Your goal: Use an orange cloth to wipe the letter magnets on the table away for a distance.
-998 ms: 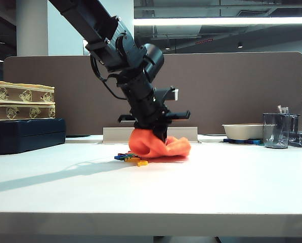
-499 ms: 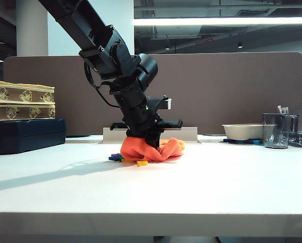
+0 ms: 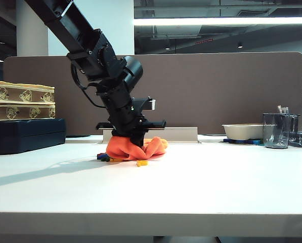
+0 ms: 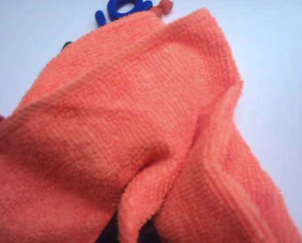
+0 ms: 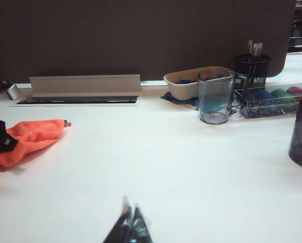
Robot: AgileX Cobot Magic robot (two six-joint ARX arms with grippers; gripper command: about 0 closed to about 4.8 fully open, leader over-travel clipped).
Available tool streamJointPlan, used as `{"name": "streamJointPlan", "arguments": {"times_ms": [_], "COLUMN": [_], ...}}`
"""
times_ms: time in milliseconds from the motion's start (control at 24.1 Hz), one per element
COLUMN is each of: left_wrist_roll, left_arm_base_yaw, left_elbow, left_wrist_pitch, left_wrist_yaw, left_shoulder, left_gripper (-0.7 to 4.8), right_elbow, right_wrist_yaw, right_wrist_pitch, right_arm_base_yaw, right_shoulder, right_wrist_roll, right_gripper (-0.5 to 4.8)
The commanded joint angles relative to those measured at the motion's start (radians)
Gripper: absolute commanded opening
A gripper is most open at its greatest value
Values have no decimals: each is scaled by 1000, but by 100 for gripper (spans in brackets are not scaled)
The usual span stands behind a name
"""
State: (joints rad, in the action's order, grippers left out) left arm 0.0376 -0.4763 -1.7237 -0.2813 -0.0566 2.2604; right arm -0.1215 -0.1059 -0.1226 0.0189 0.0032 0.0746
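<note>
The orange cloth (image 3: 133,148) lies bunched on the white table (image 3: 201,192), left of centre. My left gripper (image 3: 135,143) points down into it and is shut on the cloth, which fills the left wrist view (image 4: 140,131) and hides the fingers. Letter magnets (image 3: 103,157) in blue and other colours poke out at the cloth's left edge, and a yellow one (image 3: 141,163) lies just in front. A blue magnet (image 4: 121,7) and a red one (image 4: 165,5) show beyond the cloth. My right gripper (image 5: 130,207) is shut and empty, held well above the table, away from the cloth (image 5: 27,139).
A dark blue case (image 3: 27,134) with stacked boxes (image 3: 22,104) stands at the far left. A beige bowl (image 3: 242,131), a glass cup (image 3: 276,130) and a mesh pen holder (image 5: 252,68) stand at the back right. A grey cable tray (image 3: 176,134) runs along the brown partition.
My left gripper has slid to the left along the table with the cloth, pushing the blue and other magnets leftward. The yellow magnet stayed where it was.
</note>
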Motion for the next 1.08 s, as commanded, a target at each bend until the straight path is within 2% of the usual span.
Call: {"name": "streamJointPlan", "arguments": {"times_ms": [42, 582, 748, 1081], "left_wrist_roll": [-4, -6, -49, -62], "left_arm_base_yaw": [24, 147, 180, 269], "left_elbow": [5, 5, 5, 5], "left_wrist_pitch": [-30, -47, -47, -73], "left_wrist_yaw": [-23, -38, -63, -63], "left_shoulder": [0, -19, -37, -51], "left_gripper": [-6, -6, -6, -6], "right_elbow": [-5, -5, -5, -5], "right_wrist_yaw": [3, 37, 37, 41], "right_wrist_pitch": [5, -2, -5, -8], "right_arm_base_yaw": [0, 0, 0, 0], "right_shoulder": [-3, -2, -1, -1], "right_wrist_roll": [4, 4, 4, 4], "right_gripper": [-1, -1, -1, -1]}}
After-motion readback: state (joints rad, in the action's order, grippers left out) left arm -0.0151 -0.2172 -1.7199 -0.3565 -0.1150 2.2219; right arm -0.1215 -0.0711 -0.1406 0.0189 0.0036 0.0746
